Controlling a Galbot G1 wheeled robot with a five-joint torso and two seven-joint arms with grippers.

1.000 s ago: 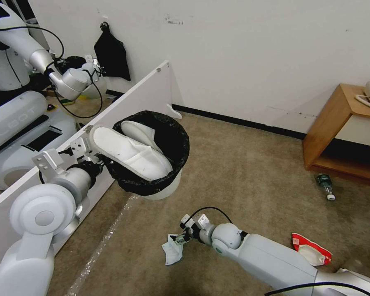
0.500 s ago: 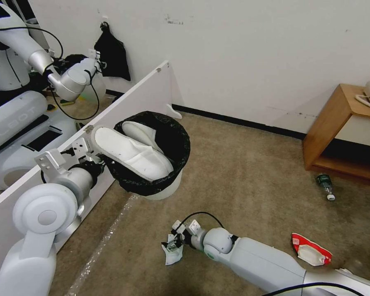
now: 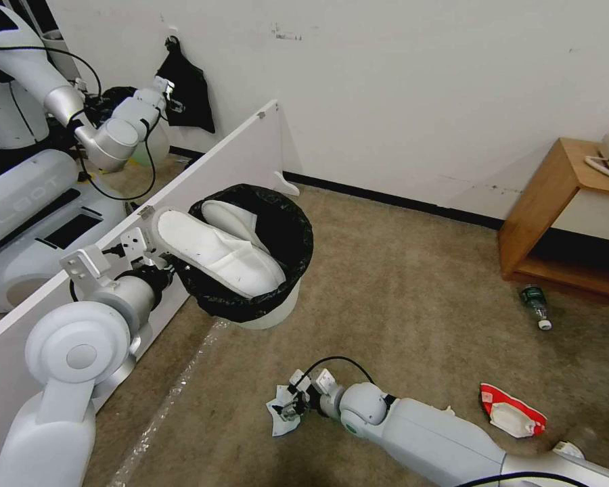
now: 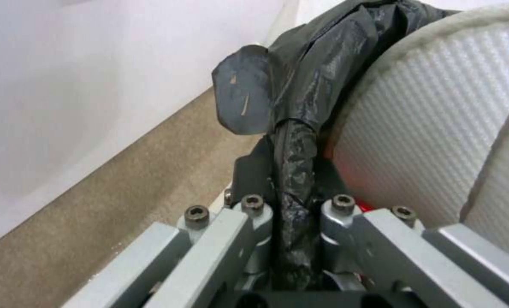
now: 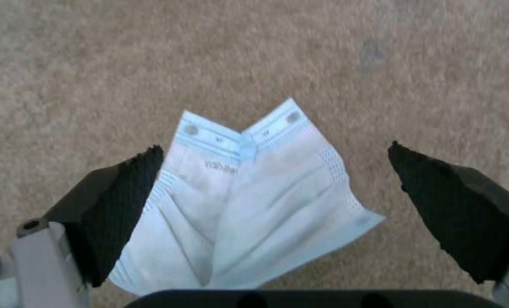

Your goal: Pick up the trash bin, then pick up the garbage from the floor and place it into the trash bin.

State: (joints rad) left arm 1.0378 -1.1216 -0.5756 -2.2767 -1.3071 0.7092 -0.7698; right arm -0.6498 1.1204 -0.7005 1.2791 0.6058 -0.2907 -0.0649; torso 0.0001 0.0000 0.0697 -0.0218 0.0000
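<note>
While right gripper (image 5: 274,196) gapes over face mask (image 5: 249,205) | left gripper (image 4: 291,214) clamps trash bin (image 3: 277,308) liner, apparently.

Two slippers (image 3: 216,253), one mask (image 5: 243,201), one bottle (image 3: 536,304).

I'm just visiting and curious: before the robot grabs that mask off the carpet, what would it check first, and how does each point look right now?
1. Right hand open: ok.
2. Face mask lies between its fingers: ok, though one finger overlaps an edge.
3. Mask flat on the carpet, nothing on top: ok.
4. Left hand clamped on the trash bin's bag-covered rim: ok.
5. Room in the bin: not ok, two slippers fill the opening.
6. Fingers low enough to pinch: cannot tell.
</note>
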